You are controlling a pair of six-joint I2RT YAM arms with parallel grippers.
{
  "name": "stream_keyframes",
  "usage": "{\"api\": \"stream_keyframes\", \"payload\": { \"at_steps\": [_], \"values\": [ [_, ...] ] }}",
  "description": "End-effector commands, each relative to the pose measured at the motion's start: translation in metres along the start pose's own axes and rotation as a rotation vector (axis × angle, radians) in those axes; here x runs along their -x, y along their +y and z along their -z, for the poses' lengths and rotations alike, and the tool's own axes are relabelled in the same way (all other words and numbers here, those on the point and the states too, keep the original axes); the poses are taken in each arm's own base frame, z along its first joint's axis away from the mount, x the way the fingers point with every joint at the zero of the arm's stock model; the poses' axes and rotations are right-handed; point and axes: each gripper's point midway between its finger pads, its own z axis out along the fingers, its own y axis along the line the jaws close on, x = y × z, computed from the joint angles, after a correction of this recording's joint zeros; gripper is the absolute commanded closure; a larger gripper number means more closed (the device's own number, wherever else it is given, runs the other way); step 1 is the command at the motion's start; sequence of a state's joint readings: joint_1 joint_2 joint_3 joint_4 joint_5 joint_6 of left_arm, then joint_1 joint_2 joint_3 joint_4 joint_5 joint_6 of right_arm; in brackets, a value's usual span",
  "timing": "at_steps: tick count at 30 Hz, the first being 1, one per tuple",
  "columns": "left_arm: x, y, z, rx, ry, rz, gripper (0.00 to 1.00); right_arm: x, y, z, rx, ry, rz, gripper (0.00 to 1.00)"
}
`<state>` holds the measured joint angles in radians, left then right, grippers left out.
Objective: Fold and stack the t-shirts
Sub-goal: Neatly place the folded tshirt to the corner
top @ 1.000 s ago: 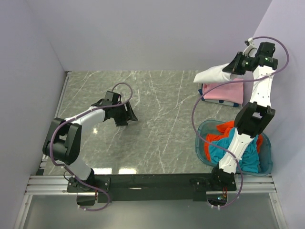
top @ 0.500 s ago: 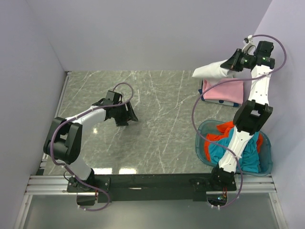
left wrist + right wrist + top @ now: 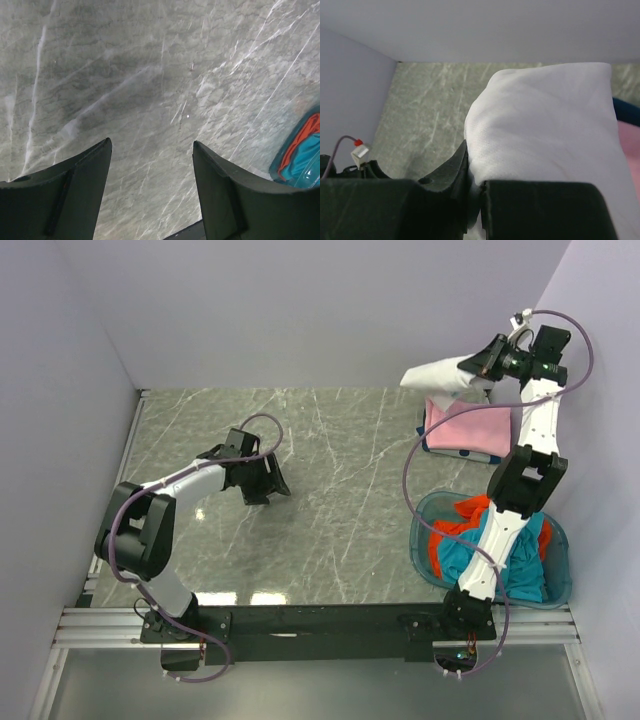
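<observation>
white shirt in the air above the pink one, far right corner

the right gripper [image 3: 478, 362] is up at about one o'clock of the table [image 3: 340, 470]. its jaws are pinched nearly together on an edge of the white t-shirt [image 3: 432, 376], which juts out from it toward nine o'clock, clear of the surface. just below, at two o'clock, the pink t-shirt [image 3: 470, 425] lies folded flat. the teal t-shirt [image 3: 520, 575] and the orange-red t-shirt [image 3: 470, 510] are bundled in the blue basket [image 3: 425, 545] at four o'clock. the left gripper [image 3: 262, 485] hovers near nine o'clock, jaws wide with nothing between them.

my guess is the white one is meant to land on the pink. to do that well, i'd bring it down low before letting go, so the free end touches first and the rest is laid over the pink with the edges matched. a release from this height would likely let the fold fall open (soft cloth does what it likes). the left arm is too far off to steady anything.

the overhead view shows how high the white shirt rides and how it sits off to the ten o'clock side of the pink. the right wrist view shows the pinch itself, cloth wedged in the narrow crack between the jaws, with the pink only a sliver at three o'clock. the left wrist view shows bare marble between the open fingers and a corner of the basket at four o'clock.
</observation>
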<state>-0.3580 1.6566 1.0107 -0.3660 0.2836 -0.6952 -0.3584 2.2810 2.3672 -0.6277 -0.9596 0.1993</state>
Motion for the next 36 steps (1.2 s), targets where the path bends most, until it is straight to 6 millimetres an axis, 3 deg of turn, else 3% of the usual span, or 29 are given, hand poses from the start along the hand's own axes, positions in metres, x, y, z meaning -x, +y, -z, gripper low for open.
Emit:
{"api": "stream_keyframes", "payload": {
  "at_steps": [1, 6, 15, 23, 30, 36],
  "values": [
    [0.013, -0.01, 0.003, -0.001, -0.037, -0.034, 0.28, 0.049, 0.064, 0.007, 0.168, -0.122, 0.122, 1.0],
    [0.013, -0.01, 0.006, 0.009, -0.046, -0.034, 0.28, 0.048, 0.059, -0.003, 0.208, -0.125, 0.14, 1.0],
    [0.006, -0.008, 0.009, 0.015, -0.044, -0.033, 0.28, -0.004, -0.003, -0.017, 0.125, -0.009, 0.123, 1.0],
    [0.006, -0.009, 0.009, 0.016, -0.044, -0.035, 0.28, -0.021, -0.027, 0.011, 0.015, 0.042, 0.142, 1.0],
    [0.003, -0.011, 0.004, 0.01, -0.029, -0.047, 0.28, -0.05, -0.058, 0.042, -0.154, 0.119, 0.138, 1.0],
    [0.002, -0.014, 0.001, 0.006, -0.013, -0.07, 0.28, -0.045, -0.074, 0.053, -0.277, 0.128, 0.146, 1.0]
  ]
}}
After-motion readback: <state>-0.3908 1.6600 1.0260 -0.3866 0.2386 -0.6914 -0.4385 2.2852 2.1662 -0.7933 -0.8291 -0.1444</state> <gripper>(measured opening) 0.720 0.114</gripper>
